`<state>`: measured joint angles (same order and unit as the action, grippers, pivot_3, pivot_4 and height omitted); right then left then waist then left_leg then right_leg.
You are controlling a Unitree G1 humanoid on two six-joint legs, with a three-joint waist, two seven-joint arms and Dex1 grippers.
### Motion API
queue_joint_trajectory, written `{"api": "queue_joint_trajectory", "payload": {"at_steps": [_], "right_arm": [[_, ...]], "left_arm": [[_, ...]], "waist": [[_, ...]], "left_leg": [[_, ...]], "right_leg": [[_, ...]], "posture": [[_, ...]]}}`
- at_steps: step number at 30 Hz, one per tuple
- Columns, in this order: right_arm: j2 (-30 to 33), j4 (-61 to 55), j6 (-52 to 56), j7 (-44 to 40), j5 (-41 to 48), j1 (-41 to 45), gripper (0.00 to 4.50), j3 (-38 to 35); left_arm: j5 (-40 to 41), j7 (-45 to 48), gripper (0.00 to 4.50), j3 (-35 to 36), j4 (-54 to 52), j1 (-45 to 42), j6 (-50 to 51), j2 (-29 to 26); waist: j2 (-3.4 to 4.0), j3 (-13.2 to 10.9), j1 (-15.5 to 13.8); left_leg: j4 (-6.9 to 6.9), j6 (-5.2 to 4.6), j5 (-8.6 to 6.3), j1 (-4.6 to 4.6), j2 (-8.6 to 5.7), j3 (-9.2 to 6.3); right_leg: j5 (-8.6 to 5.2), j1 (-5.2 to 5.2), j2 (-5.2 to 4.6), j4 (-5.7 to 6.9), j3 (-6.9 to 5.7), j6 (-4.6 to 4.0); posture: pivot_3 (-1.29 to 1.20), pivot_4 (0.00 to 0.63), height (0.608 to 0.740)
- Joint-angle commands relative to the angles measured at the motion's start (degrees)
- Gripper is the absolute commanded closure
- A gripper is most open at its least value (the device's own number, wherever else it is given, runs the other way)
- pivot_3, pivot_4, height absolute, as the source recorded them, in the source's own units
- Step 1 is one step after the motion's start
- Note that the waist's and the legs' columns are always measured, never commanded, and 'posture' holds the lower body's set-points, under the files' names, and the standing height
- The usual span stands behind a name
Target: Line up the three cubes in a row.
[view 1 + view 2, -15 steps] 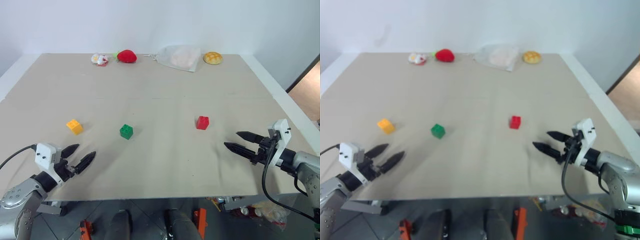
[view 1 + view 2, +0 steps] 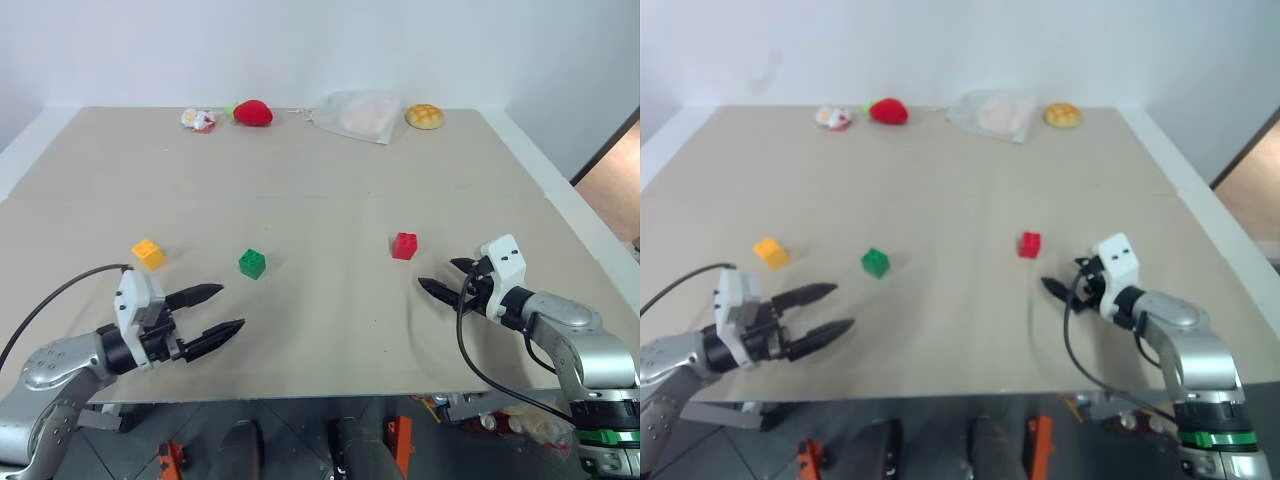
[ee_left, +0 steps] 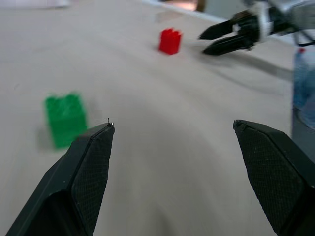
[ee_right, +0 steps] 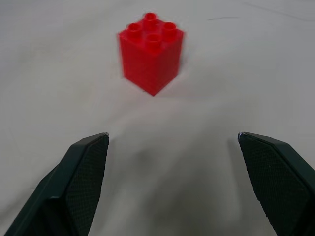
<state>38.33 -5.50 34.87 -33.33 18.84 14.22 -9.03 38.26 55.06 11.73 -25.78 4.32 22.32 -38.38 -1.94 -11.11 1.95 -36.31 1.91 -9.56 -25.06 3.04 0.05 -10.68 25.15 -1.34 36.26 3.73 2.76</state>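
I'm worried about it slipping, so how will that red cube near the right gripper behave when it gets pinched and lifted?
The red cube looks like rigid moulded plastic, so it probably won't deform. Its flat sides should suit the open right gripper, though the smooth plastic may be a little slippery. It sits flat on the table, studs up, so it will likely slide, not roll.

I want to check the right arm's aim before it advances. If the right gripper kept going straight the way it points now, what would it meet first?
Most likely the red cube. It stands on the table ahead of the open right gripper, roughly centred between its fingers in the right wrist view, with nothing between them. Depth is unclear, so the fingers might just straddle it.
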Motion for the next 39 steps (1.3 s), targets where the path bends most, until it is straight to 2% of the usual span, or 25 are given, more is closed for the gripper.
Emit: {"api": "queue_joint_trajectory", "payload": {"at_steps": [1,7,13,17,31,34,39], "right_arm": [[-3.3,-7.5,5.9,5.6,1.2,2.7,0.13,-0.3],[-8.7,-14.4,14.2,10.5,3.1,4.7,0.13,0.5],[-10.1,-15.7,16.2,13.3,1.0,5.2,0.13,3.4],[-11.9,-13.4,16.0,16.4,-1.8,7.2,0.13,6.2],[-18.8,-3.5,12.6,19.6,-5.8,13.0,0.13,8.5],[-19.2,-0.4,11.5,20.3,-7.4,14.1,0.93,9.1],[-19.5,1.9,9.6,19.4,-7.8,15.4,2.65,8.7]], "left_arm": [[-1.1,1.9,0.50,-2.9,-1.5,-3.9,-1.9,-0.6],[-2.2,2.7,0.50,-6.5,1.9,-9.8,-2.7,1.0],[-4.0,3.5,0.50,-8.7,4.9,-12.2,-4.7,2.7],[-5.4,3.3,0.50,-9.8,5.9,-13.0,-5.9,3.8],[-5.2,0.9,0.50,-9.2,4.2,-12.4,-6.4,5.8],[-5.5,0.7,0.48,-9.4,4.1,-12.1,-6.7,6.0],[-5.1,-0.4,0.48,-9.0,3.4,-11.5,-6.5,6.1]], "waist": [[-0.01,0.0,0.0],[-0.01,0.0,0.3],[-0.02,0.0,0.6],[-0.02,0.0,0.6],[-0.04,0.0,0.6],[-0.04,0.0,0.6],[-0.04,0.0,0.6]], "left_leg": [[0.00,0.00,0.00,0.00,0.03,-0.01],[0.02,0.00,0.00,0.00,0.03,-0.03],[0.03,-0.01,0.00,-0.02,0.02,-0.03],[0.03,-0.02,0.01,-0.01,0.02,-0.03],[0.03,-0.04,0.02,-0.01,0.03,-0.03],[0.03,-0.04,0.02,-0.01,0.03,-0.03],[0.03,-0.05,0.03,-0.01,0.03,-0.03]], "right_leg": [[0.05,0.00,0.05,0.00,0.00,0.04],[0.10,0.03,0.07,0.10,0.03,0.09],[0.11,0.02,0.07,0.10,0.05,0.11],[0.12,0.03,0.08,0.11,0.07,0.12],[0.16,0.03,0.13,0.15,0.12,0.14],[0.16,0.03,0.13,0.14,0.13,0.14],[0.16,0.03,0.13,0.14,0.13,0.14]], "posture": [[0.00,0.150,0.739],[0.00,0.150,0.739],[0.00,0.150,0.739],[0.00,0.150,0.739],[0.00,0.150,0.739],[0.00,0.150,0.739],[0.00,0.150,0.739]]}}
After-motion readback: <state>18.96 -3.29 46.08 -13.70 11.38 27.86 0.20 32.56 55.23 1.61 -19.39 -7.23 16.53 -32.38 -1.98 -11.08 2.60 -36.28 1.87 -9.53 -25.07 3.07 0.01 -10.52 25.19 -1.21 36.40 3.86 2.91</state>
